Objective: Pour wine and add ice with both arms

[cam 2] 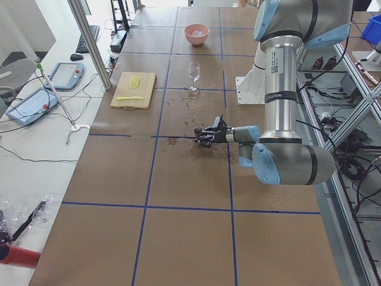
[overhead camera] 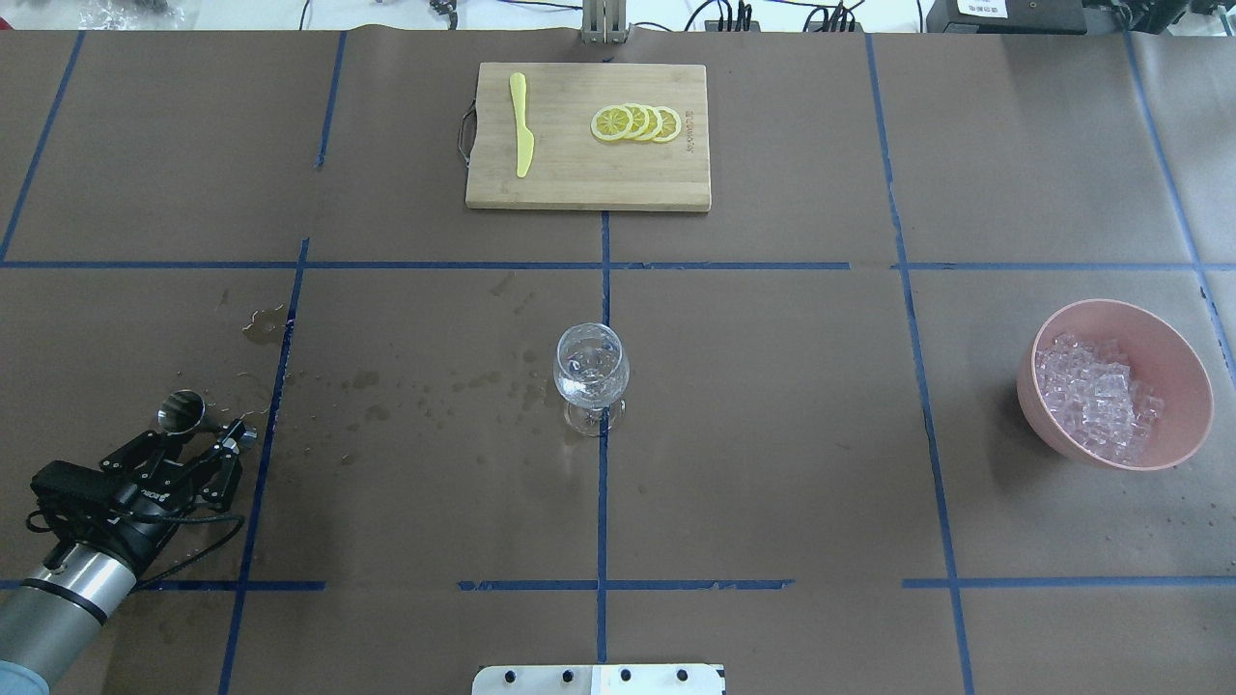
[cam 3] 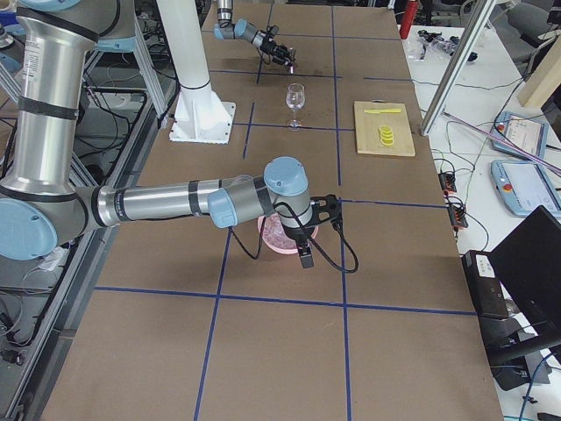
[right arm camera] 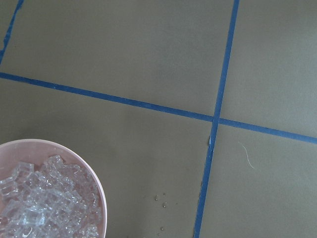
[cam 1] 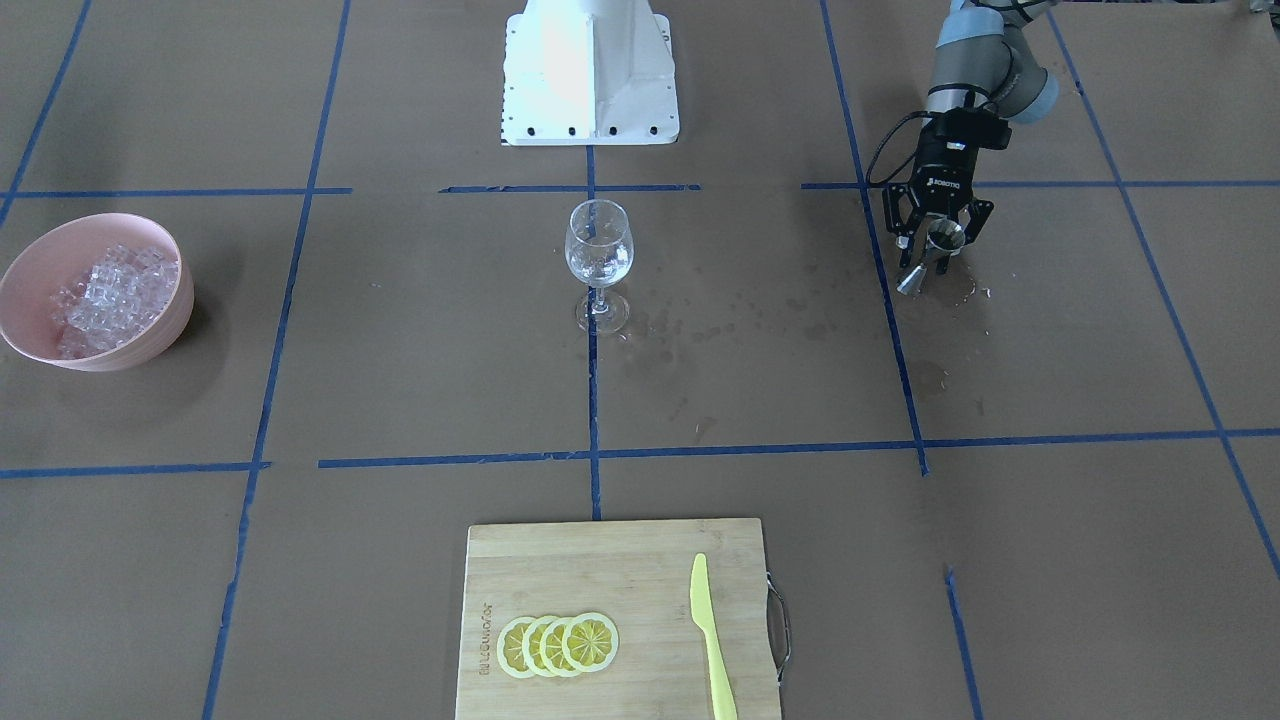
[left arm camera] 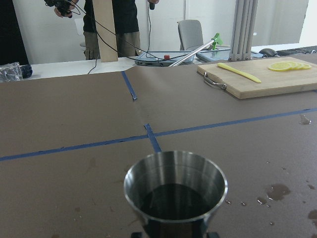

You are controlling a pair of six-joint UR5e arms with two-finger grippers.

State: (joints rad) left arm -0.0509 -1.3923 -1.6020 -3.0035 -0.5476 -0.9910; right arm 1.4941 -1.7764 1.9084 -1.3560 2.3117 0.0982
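A steel jigger stands on the table at the robot's left, and its inside looks dark in the left wrist view. My left gripper is part open, low by the table, with the jigger between its spread fingertips. A clear stemmed glass stands at the table's middle. The ice fills a pink bowl at the robot's right. My right gripper shows only in the exterior right view, above the bowl; it is open.
A wooden cutting board at the far edge carries lemon slices and a yellow knife. Wet spots lie between jigger and glass. The white pedestal stands at the robot's side.
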